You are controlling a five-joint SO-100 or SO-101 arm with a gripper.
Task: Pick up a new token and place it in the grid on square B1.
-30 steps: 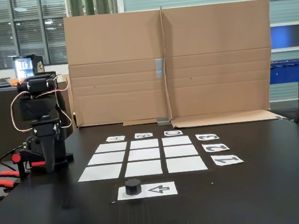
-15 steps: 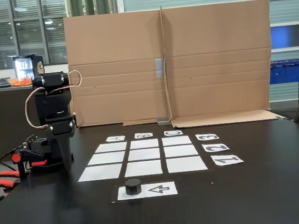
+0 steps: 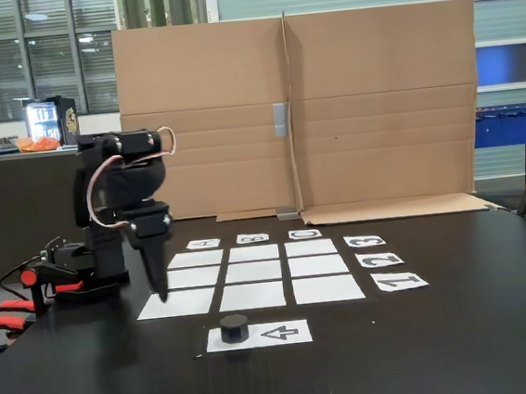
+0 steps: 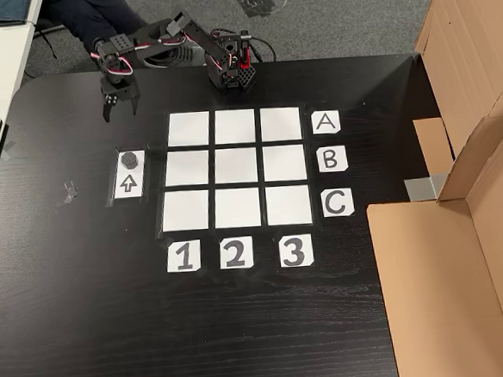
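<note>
The token (image 3: 234,327) (image 4: 129,158) is a small black puck standing on the white arrow sheet (image 3: 281,333) (image 4: 128,183), in front of the grid (image 3: 252,273) (image 4: 237,168). Square B1 (image 3: 252,296) (image 4: 185,169) is bare white paper, as are the other cells. My gripper (image 3: 163,298) (image 4: 106,112) points straight down over the dark table, beside the left edge of the grid's near-left cell in the fixed view. Its fingers are partly open and hold nothing. It is left of and behind the token, well apart from it.
The arm's base (image 3: 74,271) (image 4: 230,69), with red clamps and cables, is fixed at the table's left edge in the fixed view. A tall cardboard wall (image 3: 301,109) (image 4: 470,225) stands behind the grid. Letter and number labels (image 3: 379,259) (image 4: 234,253) edge the grid.
The arm has swung to the right in the fixed view, away from its base. The downward-pointing gripper now hangs at the grid's left edge, closer to the token. The token has not moved.
</note>
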